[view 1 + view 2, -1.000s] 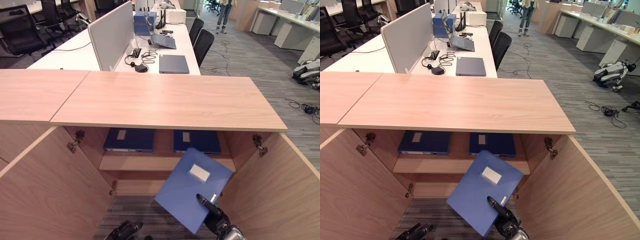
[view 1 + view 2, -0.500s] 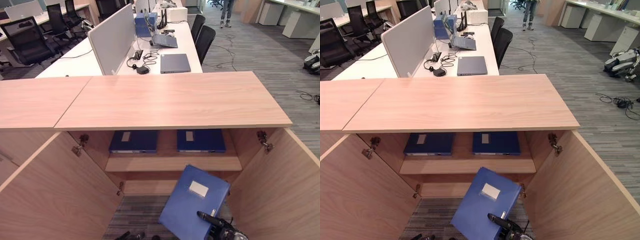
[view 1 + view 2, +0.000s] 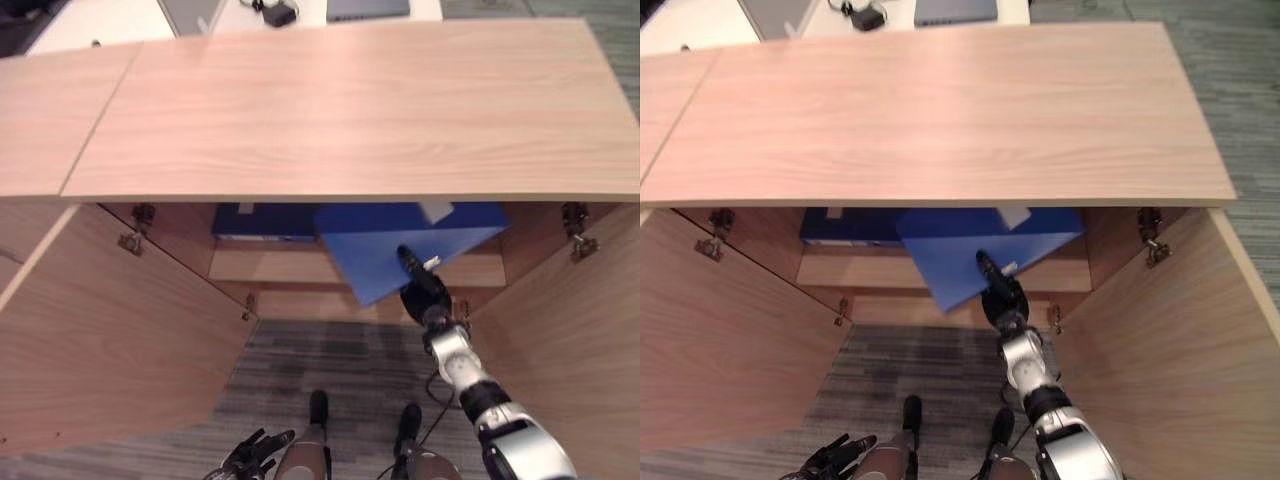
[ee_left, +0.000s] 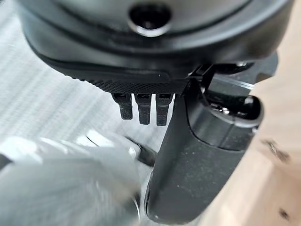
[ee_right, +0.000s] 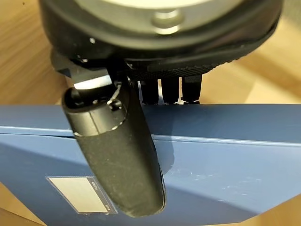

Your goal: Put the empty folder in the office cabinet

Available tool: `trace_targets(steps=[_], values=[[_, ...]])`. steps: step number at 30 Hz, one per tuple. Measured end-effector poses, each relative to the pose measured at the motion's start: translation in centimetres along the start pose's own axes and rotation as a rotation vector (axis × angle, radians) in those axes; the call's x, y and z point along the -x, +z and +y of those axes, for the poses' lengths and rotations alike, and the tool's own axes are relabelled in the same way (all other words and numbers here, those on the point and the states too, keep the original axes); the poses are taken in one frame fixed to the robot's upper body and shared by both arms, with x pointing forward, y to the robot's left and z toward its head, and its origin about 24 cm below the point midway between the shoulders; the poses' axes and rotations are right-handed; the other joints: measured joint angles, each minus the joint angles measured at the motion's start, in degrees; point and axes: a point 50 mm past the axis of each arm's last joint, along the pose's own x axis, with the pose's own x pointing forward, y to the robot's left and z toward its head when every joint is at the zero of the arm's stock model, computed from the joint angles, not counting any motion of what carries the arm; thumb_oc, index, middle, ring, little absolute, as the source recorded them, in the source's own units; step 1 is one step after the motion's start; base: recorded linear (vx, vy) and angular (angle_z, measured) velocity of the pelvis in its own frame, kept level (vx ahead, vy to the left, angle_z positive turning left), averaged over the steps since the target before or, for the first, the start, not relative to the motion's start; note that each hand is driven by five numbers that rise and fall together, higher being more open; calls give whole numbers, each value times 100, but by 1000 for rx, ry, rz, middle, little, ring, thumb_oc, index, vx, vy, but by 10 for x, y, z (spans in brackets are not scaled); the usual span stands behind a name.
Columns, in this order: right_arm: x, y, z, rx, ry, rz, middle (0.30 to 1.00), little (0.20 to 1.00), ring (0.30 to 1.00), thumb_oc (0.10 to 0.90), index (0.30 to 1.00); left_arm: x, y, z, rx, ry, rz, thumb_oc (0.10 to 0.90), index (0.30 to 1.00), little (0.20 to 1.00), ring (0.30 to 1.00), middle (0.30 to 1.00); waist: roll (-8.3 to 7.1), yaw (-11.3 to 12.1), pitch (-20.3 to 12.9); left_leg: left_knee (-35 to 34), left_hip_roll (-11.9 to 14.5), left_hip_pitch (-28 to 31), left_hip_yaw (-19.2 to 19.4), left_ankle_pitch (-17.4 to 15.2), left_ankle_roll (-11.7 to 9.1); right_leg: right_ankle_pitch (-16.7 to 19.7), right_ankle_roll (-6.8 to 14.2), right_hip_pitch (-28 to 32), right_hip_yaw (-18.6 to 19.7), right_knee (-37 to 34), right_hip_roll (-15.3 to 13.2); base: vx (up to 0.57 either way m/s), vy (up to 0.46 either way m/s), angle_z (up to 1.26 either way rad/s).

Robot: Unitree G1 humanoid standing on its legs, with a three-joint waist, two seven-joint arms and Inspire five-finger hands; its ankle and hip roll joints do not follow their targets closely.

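I hold the flat blue folder with the white label [image 3: 400,245] pinched in my right hand [image 3: 422,290], thumb on its face and fingers behind its edge, its far end already under the light wooden top of the open cabinet [image 3: 330,110] and above the inner wooden shelf [image 3: 270,265]. Another blue folder [image 3: 262,222] lies on that shelf to the left. The insertion looks under way; next, level it and slide it in. My left hand [image 3: 250,457] hangs low, fingers loose, grasping nothing.
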Motion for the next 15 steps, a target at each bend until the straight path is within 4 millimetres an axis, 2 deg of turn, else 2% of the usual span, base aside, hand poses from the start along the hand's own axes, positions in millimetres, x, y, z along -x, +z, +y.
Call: trace_targets(steps=[3, 5, 9, 11, 12, 15], values=[[-11, 14, 21, -48, 7, -76, 300, 300, 300, 400, 300, -1, 10, -4, 30, 11, -34, 800, 900, 900, 900, 900, -28, 99, 360, 3, -37, -279, 52, 22, 19, 38, 16, -316, 52, 4, -44, -50, 11, -7], [-21, 28, 42, -47, 24, -118, 300, 300, 300, 400, 300, -3, 28, -14, 59, 5, -91, 800, 900, 900, 900, 900, -41, 131, 732, 59, -31, -499, 53, 45, 21, 65, -26, -556, 90, 94, -49, -2, -3, -5], [-29, 40, 67, -46, 44, -153, 300, 300, 300, 400, 300, -3, 50, -30, 91, -41, -177, 800, 900, 900, 900, 900, -111, 255, 953, 153, -25, -874, 57, 45, 21, 71, -47, -981, 143, 248, -65, -68, 18, -6], [-32, 48, 84, -61, 70, -188, 300, 300, 300, 400, 300, -2, 61, -40, 95, -66, -215, 800, 900, 900, 900, 900, -117, 260, 1032, 207, -29, -1080, 57, 45, 22, 64, -43, -1203, 152, 334, -85, 0, 0, 0], [-35, 55, 101, -86, 92, -219, 300, 300, 300, 400, 300, 0, 69, -48, 80, -90, -256, 800, 900, 900, 900, 900, -118, 267, 1053, 228, -37, -1245, 56, 48, 26, 65, -43, -1381, 163, 389, -98, 0, 0, 0], [-38, 72, 128, -149, 132, -289, 300, 300, 300, 400, 300, 3, 78, -59, 57, -127, -305, 800, 900, 900, 900, 900, -113, 289, 1148, 229, -59, -1360, 57, 68, 52, 64, -42, -1517, 162, 430, -132, -24, 14, 1]])
